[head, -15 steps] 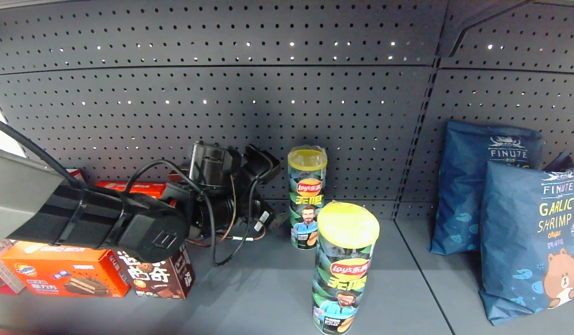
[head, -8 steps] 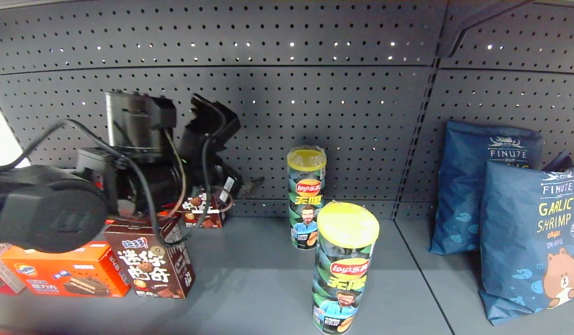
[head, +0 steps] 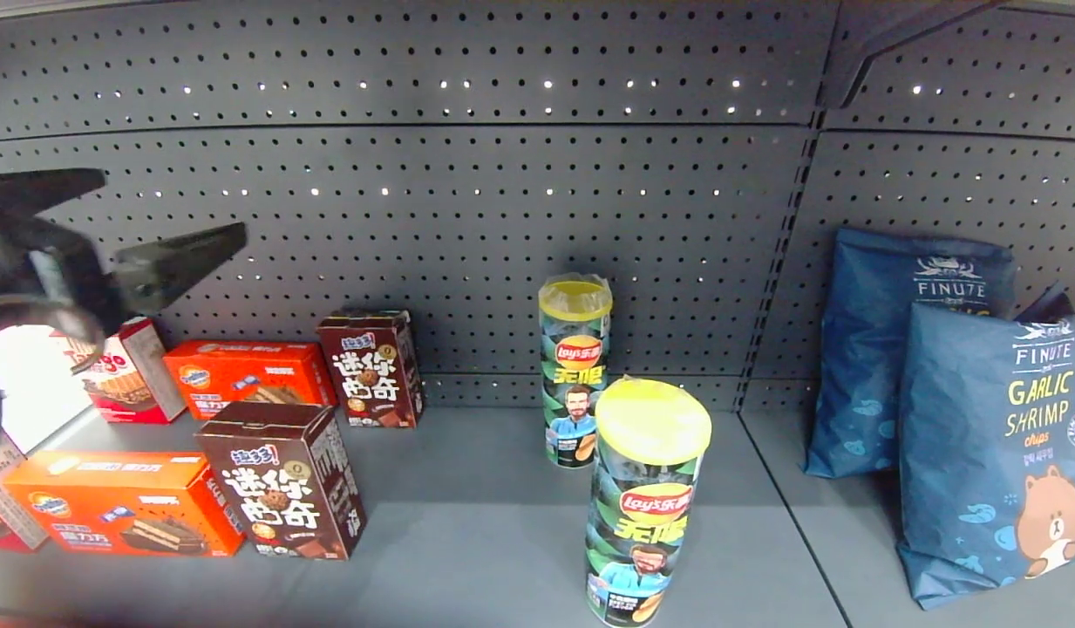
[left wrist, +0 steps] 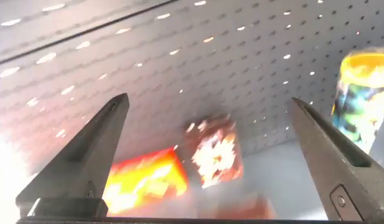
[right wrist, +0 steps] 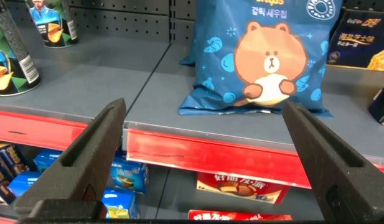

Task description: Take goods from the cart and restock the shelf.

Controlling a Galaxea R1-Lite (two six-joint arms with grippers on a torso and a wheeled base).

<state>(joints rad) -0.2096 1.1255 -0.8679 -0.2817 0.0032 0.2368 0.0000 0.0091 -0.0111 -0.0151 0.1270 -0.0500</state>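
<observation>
Right wrist view: red shelf edge (right wrist: 210, 151)

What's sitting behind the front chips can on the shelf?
Behind the front chips can, slightly left, a second chips can stands upright near the pegboard back wall. The front can's lid covers its lower right edge; the shelf directly behind is hidden.

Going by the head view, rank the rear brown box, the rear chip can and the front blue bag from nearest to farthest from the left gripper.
1. Rear brown box, on the left, below and to the right of the left gripper.
2. Rear chip can, in the middle.
3. Front blue bag, far right.
</observation>
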